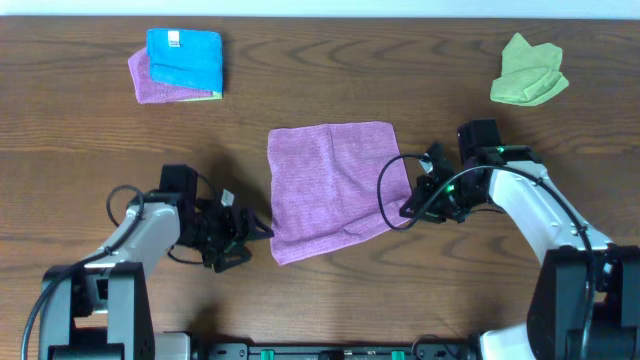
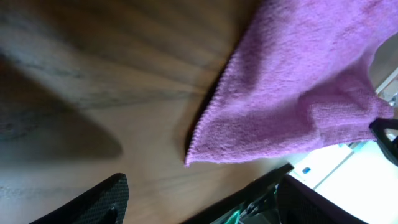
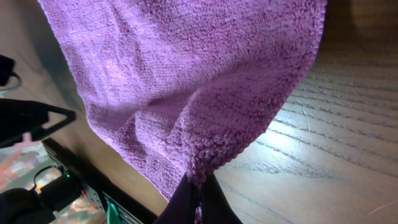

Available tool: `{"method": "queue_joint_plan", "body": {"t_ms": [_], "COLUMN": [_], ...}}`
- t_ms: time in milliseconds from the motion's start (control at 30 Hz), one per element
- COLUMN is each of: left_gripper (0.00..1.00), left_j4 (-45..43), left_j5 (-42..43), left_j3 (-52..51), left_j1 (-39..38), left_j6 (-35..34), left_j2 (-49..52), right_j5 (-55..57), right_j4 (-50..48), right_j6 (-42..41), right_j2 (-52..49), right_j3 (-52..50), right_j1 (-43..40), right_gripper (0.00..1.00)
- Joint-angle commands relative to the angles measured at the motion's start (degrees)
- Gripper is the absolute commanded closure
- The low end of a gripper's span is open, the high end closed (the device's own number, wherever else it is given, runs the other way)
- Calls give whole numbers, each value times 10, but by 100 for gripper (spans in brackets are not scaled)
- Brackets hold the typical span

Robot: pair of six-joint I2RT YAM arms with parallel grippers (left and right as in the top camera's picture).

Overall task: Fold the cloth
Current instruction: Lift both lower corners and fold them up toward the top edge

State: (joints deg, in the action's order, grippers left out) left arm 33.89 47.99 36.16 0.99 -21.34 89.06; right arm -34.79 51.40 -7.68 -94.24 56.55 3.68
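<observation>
The purple cloth (image 1: 330, 185) lies spread in the middle of the table, slightly rumpled at its near right. My right gripper (image 1: 412, 208) is shut on the cloth's near right corner (image 3: 202, 168), pinching a bunched fold between its fingers (image 3: 198, 202). My left gripper (image 1: 250, 232) sits just left of the cloth's near left corner (image 2: 189, 158), open and empty, its fingers (image 2: 199, 202) wide apart and short of the cloth edge.
A folded blue cloth (image 1: 185, 58) lies on a folded purple one (image 1: 145, 80) at the back left. A crumpled green cloth (image 1: 528, 72) lies at the back right. The table's front edge (image 2: 261, 183) is close to the left gripper.
</observation>
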Motion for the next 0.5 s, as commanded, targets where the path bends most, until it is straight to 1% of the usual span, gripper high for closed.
{"method": "queue_joint_plan", "body": {"t_ms": [0, 233, 333, 467], "left_gripper": [23, 23, 23, 23], "left_j4": [-35, -131, -168, -198], "left_j5": [31, 46, 46, 44], "left_j3": [-33, -78, -93, -99], "left_j1": [-1, -5, -20, -51], "left_j6": [-34, -104, -138, -165], "left_j2": [5, 5, 5, 6], "right_j5": [-9, -16, -17, -19], "right_j4": [1, -5, -5, -5], "right_j6": [-11, -15, -16, -17], "right_j2": [11, 11, 11, 11], "right_j3": [7, 7, 8, 8], "right_j1": [4, 4, 4, 4], "right_gripper": [98, 99, 99, 99]}}
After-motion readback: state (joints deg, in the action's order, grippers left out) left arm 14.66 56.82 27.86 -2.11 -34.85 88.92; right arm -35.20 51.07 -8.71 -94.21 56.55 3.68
